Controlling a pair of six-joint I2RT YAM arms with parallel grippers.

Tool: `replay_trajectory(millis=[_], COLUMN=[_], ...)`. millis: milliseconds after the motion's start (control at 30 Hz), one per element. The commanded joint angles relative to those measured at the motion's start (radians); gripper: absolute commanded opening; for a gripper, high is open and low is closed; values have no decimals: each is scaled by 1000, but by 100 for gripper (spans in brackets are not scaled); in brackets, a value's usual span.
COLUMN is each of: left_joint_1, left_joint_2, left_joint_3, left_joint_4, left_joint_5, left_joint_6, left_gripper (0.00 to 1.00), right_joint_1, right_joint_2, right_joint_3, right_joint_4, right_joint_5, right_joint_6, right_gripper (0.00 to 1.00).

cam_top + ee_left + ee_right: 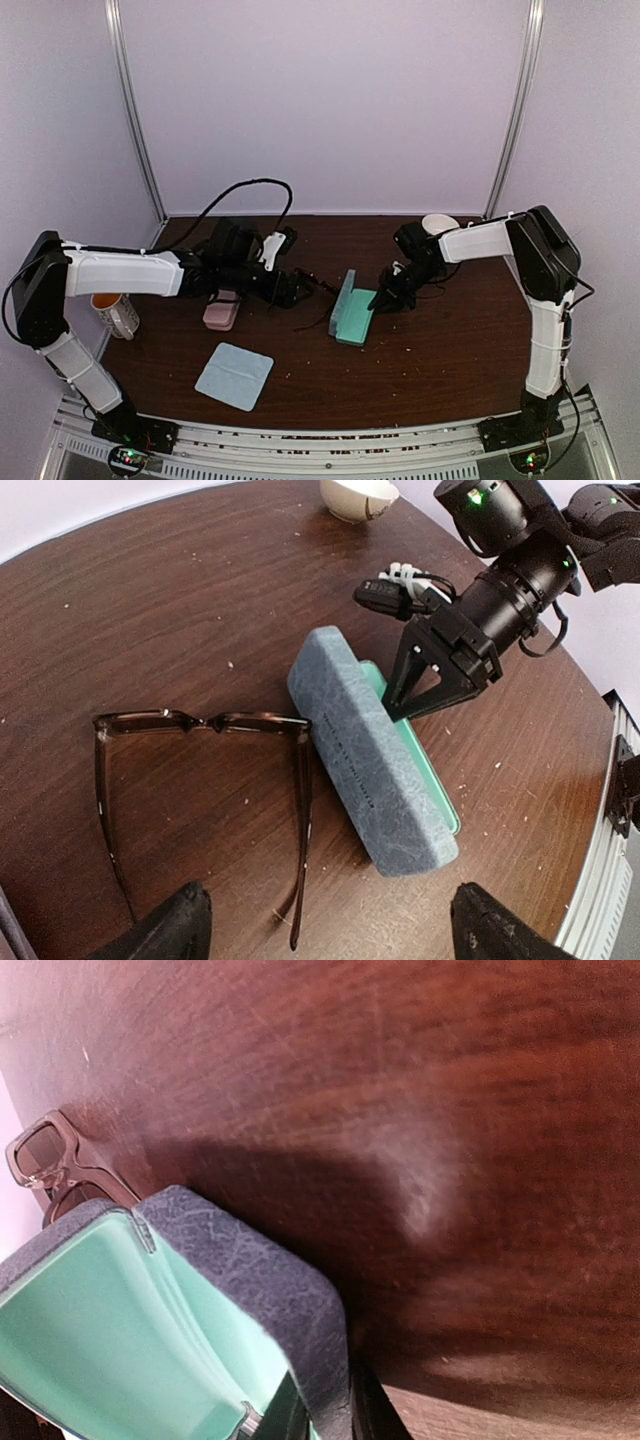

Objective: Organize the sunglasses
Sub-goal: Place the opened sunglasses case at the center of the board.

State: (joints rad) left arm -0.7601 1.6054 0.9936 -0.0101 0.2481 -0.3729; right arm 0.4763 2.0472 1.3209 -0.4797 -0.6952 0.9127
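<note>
A pair of sunglasses (pixel 200 723) with a chunky dark brown frame lies on the table, temples unfolded and one temple touching the grey-blue case (pixel 370 770). The case stands open on its long side, its mint-green lining facing my right arm. My left gripper (pixel 330 920) hovers open just short of the temple tips and the case's near end. My right gripper (pixel 400 705) is shut on the case's wall (pixel 250 1260), one finger inside and one outside. One lens corner of the sunglasses (pixel 45 1150) shows past the case. From above, the case (pixel 352 310) sits between both grippers.
A pink case (pixel 221 313) lies under my left arm, a light-blue cloth (pixel 234 376) in front of it. A mug (pixel 116 313) stands at the left table edge and a white bowl (pixel 438 224) at the back right. The table's rounded edge runs close on the right.
</note>
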Motion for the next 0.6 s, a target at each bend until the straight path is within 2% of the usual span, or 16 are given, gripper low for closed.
replay_trajectory(millis=[0,133,267,567], left_joint_1=[-1,-1,-1,-1], left_joint_2=[-46,-57,-73,-94], left_joint_3=[-18,-28,-36,-40], left_joint_4=[6,-1,-16,-52], left_joint_5=[-32,-44,-69,-90], left_joint_6=[21,22,27,40], left_gripper=[86,86,86,86], right_joint_1=[-4,-5,-15,-39], right_joint_2=[33,34,14,-47], right_joint_3=[33,43,54,51], right_joint_4=[31,23,-20,-89], right_joint_5=[15,20,63,104], right_joint_6=[18,3,-55,-171], right_gripper=[14,16,26,41])
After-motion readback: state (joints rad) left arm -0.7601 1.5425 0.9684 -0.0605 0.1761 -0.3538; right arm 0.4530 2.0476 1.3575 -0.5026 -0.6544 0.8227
